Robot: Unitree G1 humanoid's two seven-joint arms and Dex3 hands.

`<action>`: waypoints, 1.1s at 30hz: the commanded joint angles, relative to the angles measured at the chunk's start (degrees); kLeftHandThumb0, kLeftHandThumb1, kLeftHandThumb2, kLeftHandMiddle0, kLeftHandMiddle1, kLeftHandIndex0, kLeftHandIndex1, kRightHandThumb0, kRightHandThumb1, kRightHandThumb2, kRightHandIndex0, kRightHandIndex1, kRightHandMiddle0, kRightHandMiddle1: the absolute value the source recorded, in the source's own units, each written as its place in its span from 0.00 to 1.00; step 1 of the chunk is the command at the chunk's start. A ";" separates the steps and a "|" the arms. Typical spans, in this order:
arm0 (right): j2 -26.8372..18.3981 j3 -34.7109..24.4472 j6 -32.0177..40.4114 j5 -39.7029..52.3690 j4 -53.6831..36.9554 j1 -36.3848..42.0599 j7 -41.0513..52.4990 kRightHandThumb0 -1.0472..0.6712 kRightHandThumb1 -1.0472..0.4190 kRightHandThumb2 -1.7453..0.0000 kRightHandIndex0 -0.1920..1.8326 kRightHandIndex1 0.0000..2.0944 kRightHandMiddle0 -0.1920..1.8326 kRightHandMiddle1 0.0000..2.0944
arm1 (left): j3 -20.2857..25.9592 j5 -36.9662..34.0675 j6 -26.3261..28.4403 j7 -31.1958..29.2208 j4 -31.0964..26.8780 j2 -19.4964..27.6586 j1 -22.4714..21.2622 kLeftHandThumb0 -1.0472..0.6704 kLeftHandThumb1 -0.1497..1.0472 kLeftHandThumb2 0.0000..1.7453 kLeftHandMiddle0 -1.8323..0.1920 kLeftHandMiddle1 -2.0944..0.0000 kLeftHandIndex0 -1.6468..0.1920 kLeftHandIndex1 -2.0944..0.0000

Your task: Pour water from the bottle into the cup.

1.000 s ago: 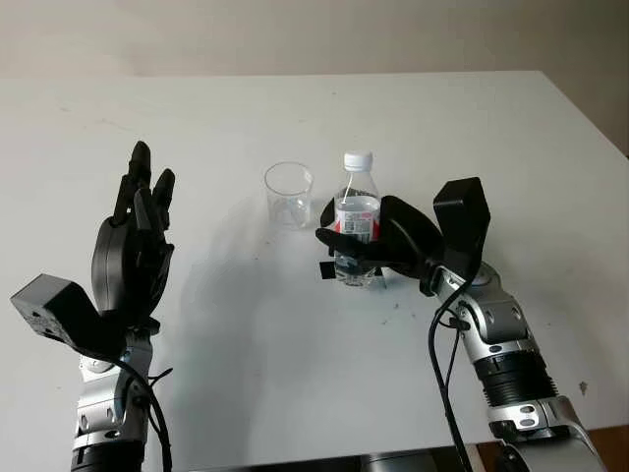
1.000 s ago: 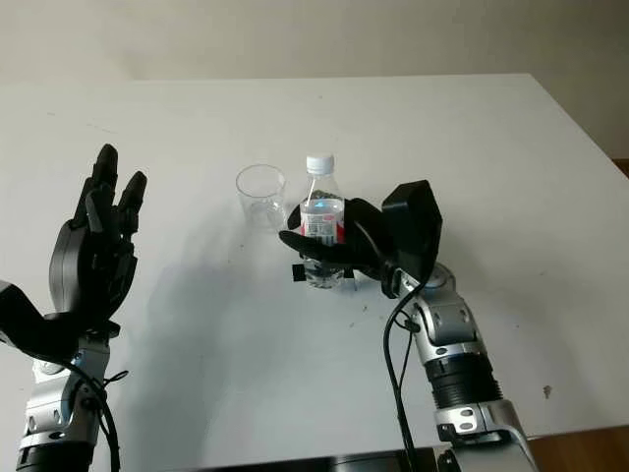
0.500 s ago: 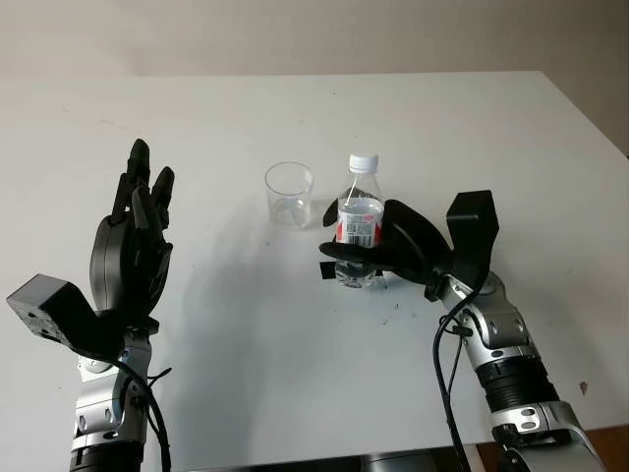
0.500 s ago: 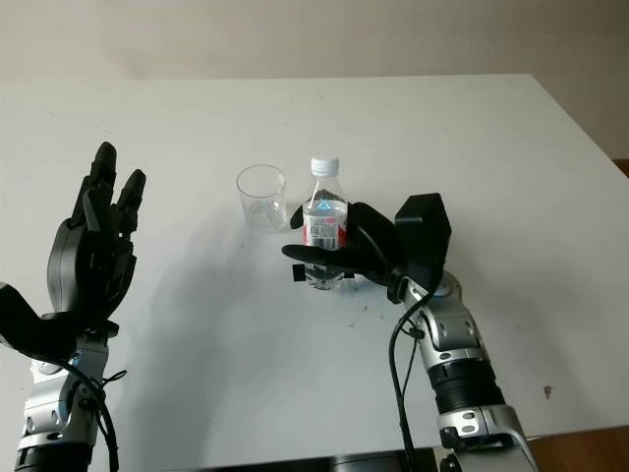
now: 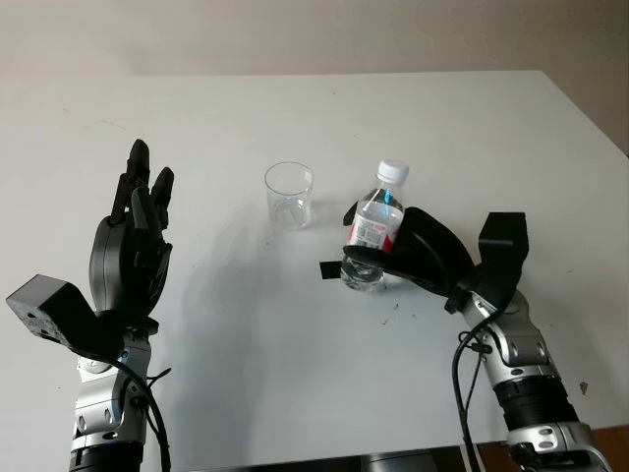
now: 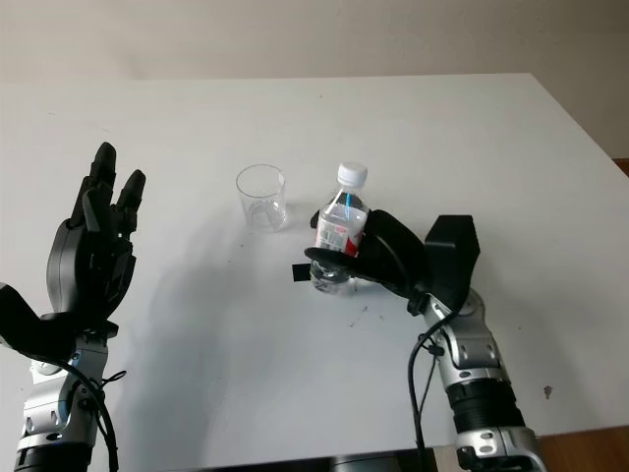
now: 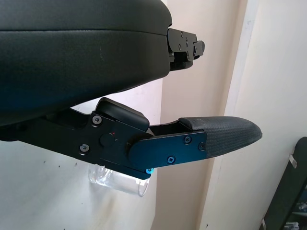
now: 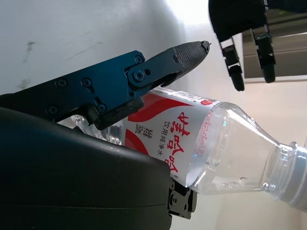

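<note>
A small clear water bottle (image 5: 372,236) with a white cap and a red label leans to the right, its base at the table. My right hand (image 5: 393,258) is shut on its lower body; the right wrist view shows the label (image 8: 165,139) between the black fingers (image 8: 144,72). An empty clear plastic cup (image 5: 289,194) stands upright on the white table (image 5: 295,354), a short way left of and behind the bottle. My left hand (image 5: 133,246) is open, raised over the left part of the table, well apart from the cup (image 7: 120,179).
The table's far edge (image 5: 314,75) meets a beige wall. Its right edge (image 5: 590,113) runs diagonally at the right. A few small dark specks (image 5: 395,313) mark the surface near the bottle.
My right hand has drawn back to the right and toward me with the bottle, which stood upright before and now tilts right. The cup and left hand have not moved.
</note>
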 commanded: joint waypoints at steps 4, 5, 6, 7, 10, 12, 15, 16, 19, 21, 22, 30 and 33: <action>-1.91 0.54 -4.19 -2.28 -3.66 2.12 -0.86 0.22 0.02 0.97 0.00 0.77 0.00 0.82 | 0.15 0.09 -0.08 -0.24 -0.44 0.32 0.14 0.11 1.00 0.33 1.00 0.79 0.88 1.00; -2.12 0.65 -4.67 -2.67 -4.00 2.40 -1.02 0.21 0.02 0.97 0.00 0.74 0.00 0.79 | 0.12 0.15 0.04 -0.14 -0.45 0.30 0.11 0.11 1.00 0.33 1.00 0.78 0.88 1.00; -2.37 0.80 -4.73 -3.03 -4.50 2.63 -1.08 0.21 0.03 0.97 0.00 0.69 0.00 0.75 | 0.04 0.24 0.05 -0.06 -0.42 0.25 0.04 0.11 1.00 0.33 1.00 0.78 0.88 1.00; -2.63 0.96 -4.79 -3.34 -4.84 2.77 -1.03 0.21 0.03 0.97 0.00 0.65 0.00 0.71 | -0.03 0.32 -0.03 -0.06 -0.30 0.20 -0.04 0.11 1.00 0.33 1.00 0.78 0.88 1.00; -3.16 1.31 -4.75 -3.62 -5.33 2.85 -0.64 0.21 0.03 0.97 0.00 0.51 0.00 0.59 | -0.17 0.39 -0.26 -0.03 -0.09 0.03 -0.19 0.11 1.00 0.33 1.00 0.78 0.88 1.00; -3.68 1.72 -5.06 -4.00 -5.56 2.77 -0.24 0.20 0.03 0.97 0.00 0.33 0.00 0.45 | -0.23 0.34 -0.22 -0.03 -0.06 -0.06 -0.24 0.11 1.00 0.33 1.00 0.78 0.88 1.00; -4.48 2.46 -6.05 -4.91 -5.32 2.44 0.48 0.17 0.03 0.97 0.00 0.06 0.00 0.13 | -0.21 0.20 -0.26 -0.10 0.21 -0.08 -0.42 0.10 1.00 0.32 1.00 0.78 0.88 1.00; -4.65 2.63 -6.13 -4.92 -5.18 2.32 0.75 0.16 0.04 0.97 0.00 0.03 0.00 0.08 | -0.20 0.20 -0.30 -0.10 0.29 -0.08 -0.49 0.10 1.00 0.32 1.00 0.78 0.88 1.00; -5.11 3.10 -5.95 -4.48 -4.28 1.83 2.35 0.11 0.05 0.97 0.00 0.00 0.00 0.01 | -0.30 0.54 -0.37 0.11 0.26 0.01 -0.64 0.11 1.00 0.33 1.00 0.78 0.88 1.00; -5.12 3.23 -5.68 -4.64 -4.02 1.72 2.49 0.08 0.05 0.97 0.00 0.00 0.00 0.00 | -0.31 0.61 -0.44 0.09 0.30 0.04 -0.67 0.11 1.00 0.34 1.00 0.78 0.88 1.00; -5.10 3.25 -5.68 -4.85 -3.96 1.74 2.30 0.06 0.05 0.97 0.00 0.00 0.00 0.00 | -0.29 0.51 -0.48 -0.07 0.33 0.06 -0.64 0.11 1.00 0.34 1.00 0.78 0.88 1.00; -4.96 2.51 -8.05 -7.57 -3.42 3.50 -3.05 0.00 0.02 0.96 0.00 0.00 0.00 0.00 | -0.12 0.19 -0.28 -0.37 0.24 0.22 -0.28 0.11 1.00 0.33 1.00 0.79 0.89 1.00; -4.56 1.50 -9.55 -6.99 -3.37 4.42 -4.88 0.00 0.01 0.96 0.00 0.00 0.00 0.00 | -0.07 0.22 -0.31 -0.34 0.49 0.18 -0.37 0.11 1.00 0.32 1.00 0.78 0.88 1.00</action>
